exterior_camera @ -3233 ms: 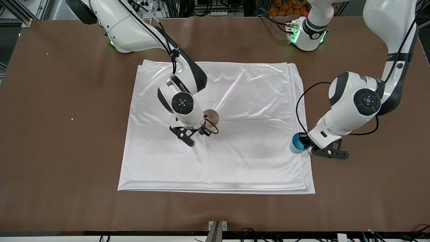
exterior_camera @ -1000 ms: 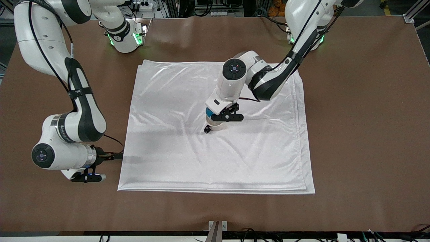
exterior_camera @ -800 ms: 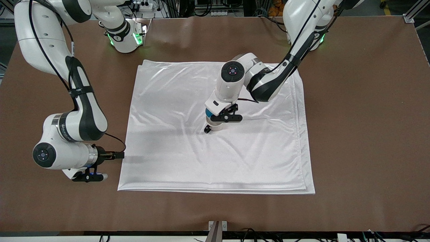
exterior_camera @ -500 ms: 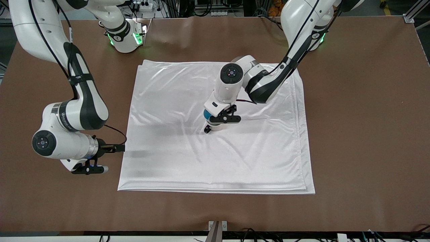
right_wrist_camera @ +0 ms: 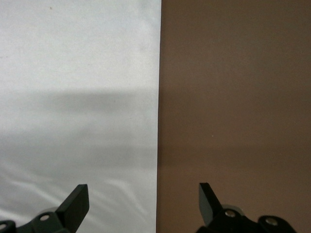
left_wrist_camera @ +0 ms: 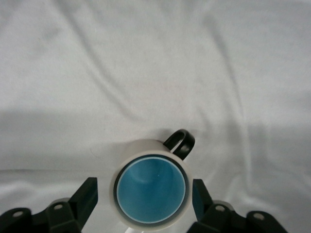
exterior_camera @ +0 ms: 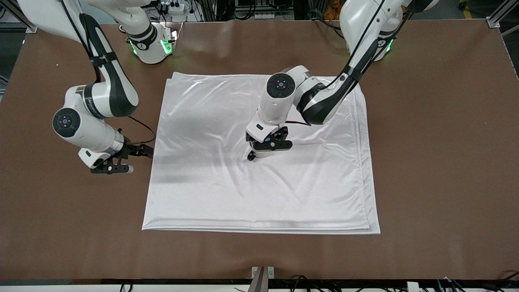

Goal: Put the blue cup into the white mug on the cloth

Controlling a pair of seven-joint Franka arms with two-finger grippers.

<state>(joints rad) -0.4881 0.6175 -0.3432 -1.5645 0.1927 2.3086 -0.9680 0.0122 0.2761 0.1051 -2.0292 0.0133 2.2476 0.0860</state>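
The blue cup (left_wrist_camera: 151,190) sits upright inside the white mug (left_wrist_camera: 146,146), whose black handle (left_wrist_camera: 181,142) sticks out to one side. The mug (exterior_camera: 262,154) stands near the middle of the cloth (exterior_camera: 308,182). My left gripper (exterior_camera: 265,147) hangs right over the mug and hides the cup in the front view. In the left wrist view the left gripper (left_wrist_camera: 143,196) is open, one finger (left_wrist_camera: 87,195) on each side of the mug, both clear of it. My right gripper (exterior_camera: 129,159) is open and empty over the cloth's edge at the right arm's end.
The brown table (exterior_camera: 438,162) surrounds the cloth. In the right wrist view the right gripper (right_wrist_camera: 142,198) straddles the straight cloth edge (right_wrist_camera: 159,97), with cloth (right_wrist_camera: 73,73) to one side and bare table (right_wrist_camera: 233,97) to the other.
My left gripper lowered the blue cup into the mug and opened, letting it go. My right arm swung away from the front camera along the cloth's edge.
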